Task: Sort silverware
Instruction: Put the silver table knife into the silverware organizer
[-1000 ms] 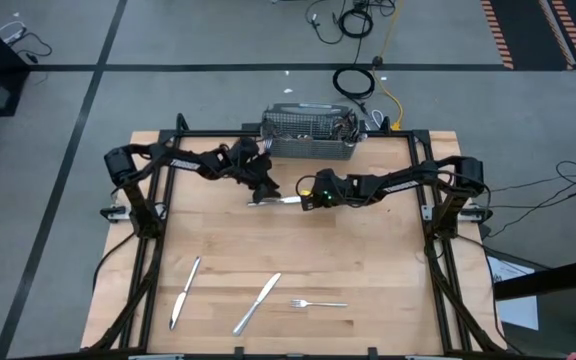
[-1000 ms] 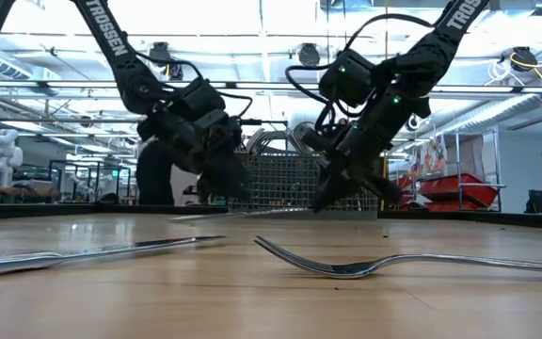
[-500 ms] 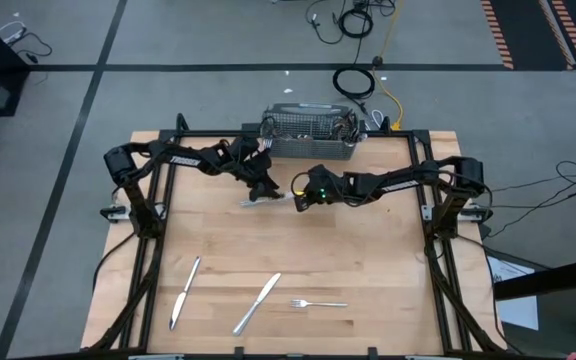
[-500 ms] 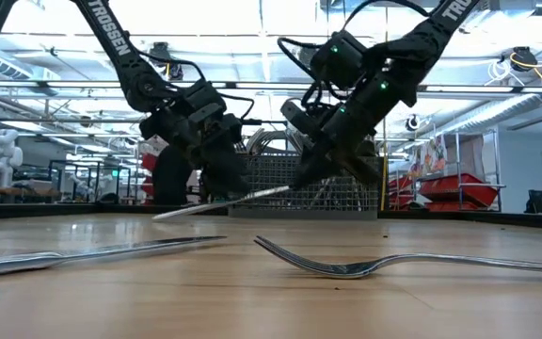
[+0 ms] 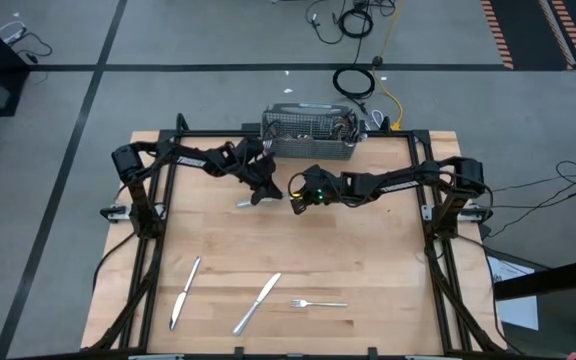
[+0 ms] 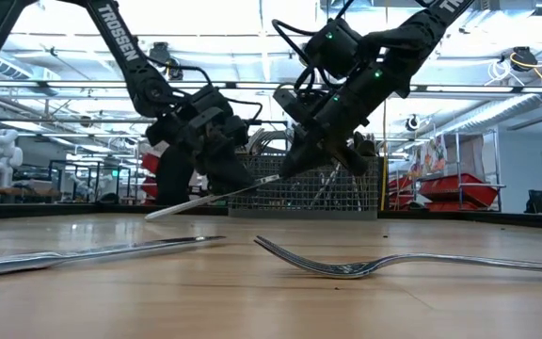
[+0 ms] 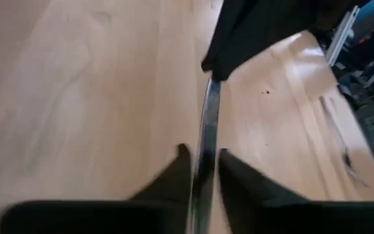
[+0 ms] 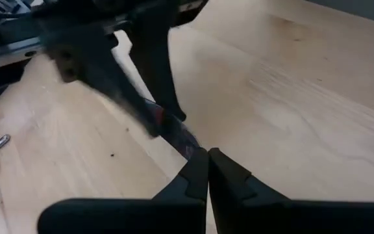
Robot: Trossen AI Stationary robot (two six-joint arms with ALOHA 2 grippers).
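Between the 2 arms, just in front of the basket (image 5: 308, 135), the right pincer (image 5: 293, 196) pinches 1 end of a knife (image 6: 210, 198) held clear of the desk (image 5: 368, 260), while the left pincer (image 5: 259, 190) closes around its other end. This looks like a handover: next the left must grip firmly before the right lets go.

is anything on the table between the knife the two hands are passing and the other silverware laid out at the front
Nothing visible. The knife sits between the left hand and right hand, and bare table separates it from the two knives and fork in front.
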